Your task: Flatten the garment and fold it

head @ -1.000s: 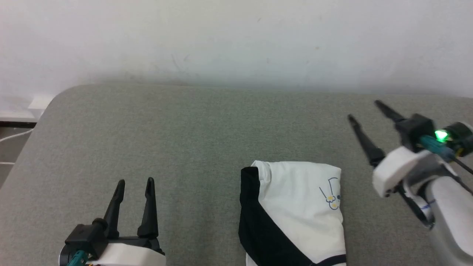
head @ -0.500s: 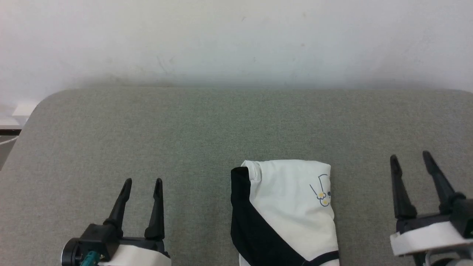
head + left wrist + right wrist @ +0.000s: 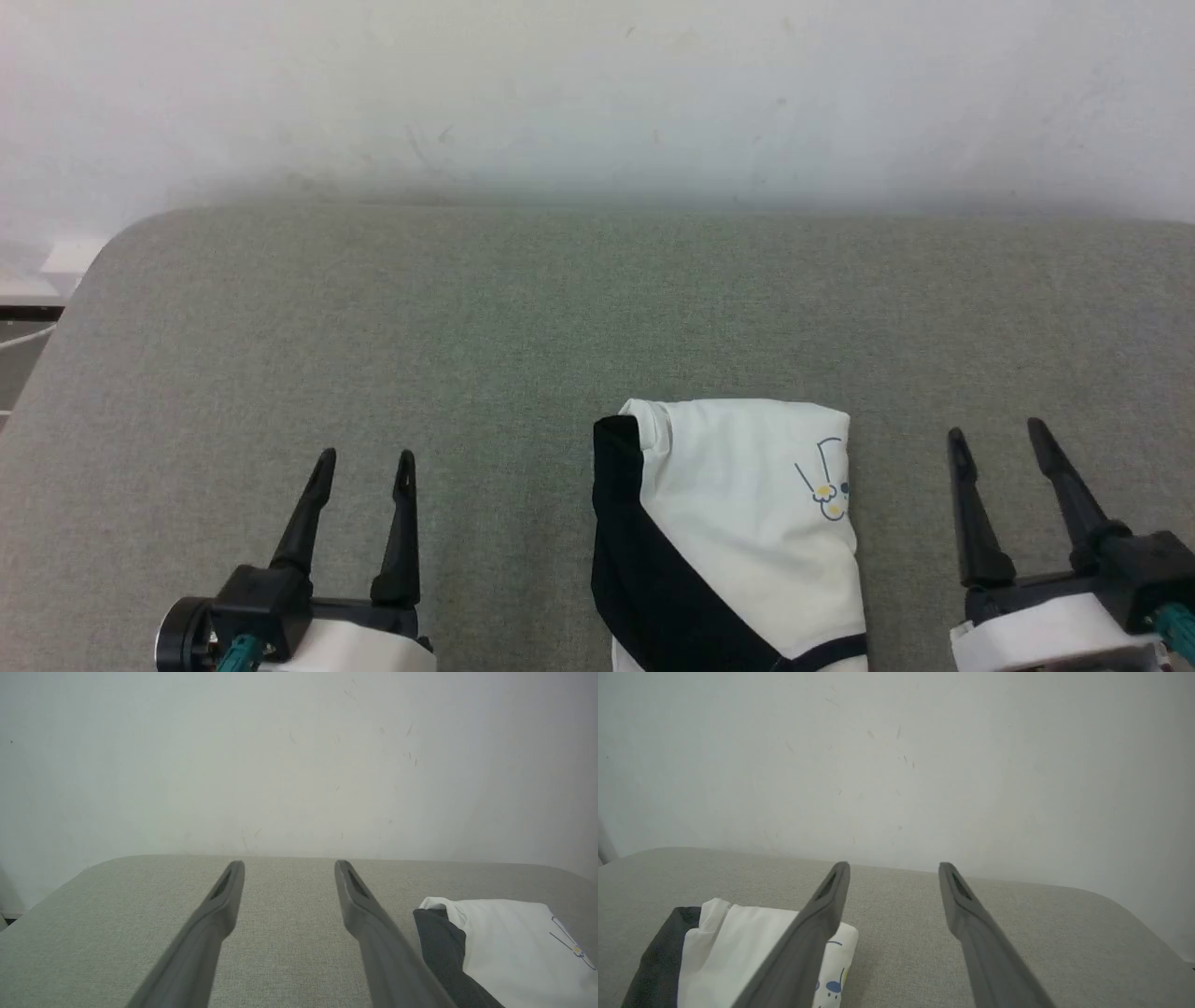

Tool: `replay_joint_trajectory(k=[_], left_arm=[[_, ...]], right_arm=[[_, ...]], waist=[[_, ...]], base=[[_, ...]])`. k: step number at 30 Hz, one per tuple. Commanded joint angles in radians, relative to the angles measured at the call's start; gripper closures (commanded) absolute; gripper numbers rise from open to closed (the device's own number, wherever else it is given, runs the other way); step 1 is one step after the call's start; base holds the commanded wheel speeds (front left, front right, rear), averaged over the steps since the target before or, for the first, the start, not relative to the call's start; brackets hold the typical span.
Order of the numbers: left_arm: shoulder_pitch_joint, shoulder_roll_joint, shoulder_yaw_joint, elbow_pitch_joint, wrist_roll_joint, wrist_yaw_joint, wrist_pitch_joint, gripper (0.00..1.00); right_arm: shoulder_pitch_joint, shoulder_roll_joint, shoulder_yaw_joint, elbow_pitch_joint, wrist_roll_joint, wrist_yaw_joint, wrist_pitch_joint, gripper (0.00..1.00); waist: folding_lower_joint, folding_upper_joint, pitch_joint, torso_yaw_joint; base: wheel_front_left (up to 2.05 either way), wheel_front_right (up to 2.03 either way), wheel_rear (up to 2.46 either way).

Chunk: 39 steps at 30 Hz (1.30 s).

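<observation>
- Left gripper (image 3: 366, 455): jaws spread with nothing between them, well to the left of the garment (image 3: 747, 504).
- Right gripper (image 3: 995, 429): jaws spread and empty, near the garment's right edge but apart from it.
- The garment lies folded in a compact bundle on the grey padded surface (image 3: 467, 317), black sleeve along its left side.

The right claw (image 3: 893, 868) gapes empty beside the folded garment (image 3: 738, 945).

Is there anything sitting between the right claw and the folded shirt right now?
Nothing visible does. The open right claw stands apart from the garment, to its right, with bare grey padded surface between them.
</observation>
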Motion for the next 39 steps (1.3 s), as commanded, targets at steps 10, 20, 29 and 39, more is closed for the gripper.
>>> replay_joint_trajectory(k=[10, 20, 29, 39], left_arm=[[-0.044, -0.002, -0.028, 0.006, 0.009, -0.011, -0.005, 0.00], [-0.083, -0.002, -0.069, 0.033, -0.006, -0.008, -0.005, 0.00], [-0.085, -0.002, -0.067, 0.050, -0.006, -0.005, -0.005, 0.00], [-0.078, -0.002, -0.081, 0.035, -0.007, -0.009, -0.005, 0.00]], right_arm=[[-0.099, -0.119, 0.117, -0.017, 0.187, -0.001, 0.460, 0.00], [-0.233, -0.071, 0.046, 0.158, 0.365, -0.001, 0.896, 0.00], [-0.269, -0.039, 0.053, 0.292, 0.343, -0.001, 0.928, 0.93], [-0.364, -0.196, 0.208, 0.246, 0.291, -0.001, 0.864, 1.00]], waist=[[0.0000, 0.0000, 0.083, 0.051], [0.0000, 0.0000, 0.137, 0.133], [0.0000, 0.0000, 0.132, 0.150], [0.0000, 0.0000, 0.115, 0.007]], base=[[0.00, 0.00, 0.00], [0.00, 0.00, 0.00], [0.00, 0.00, 0.00], [0.00, 0.00, 0.00]])
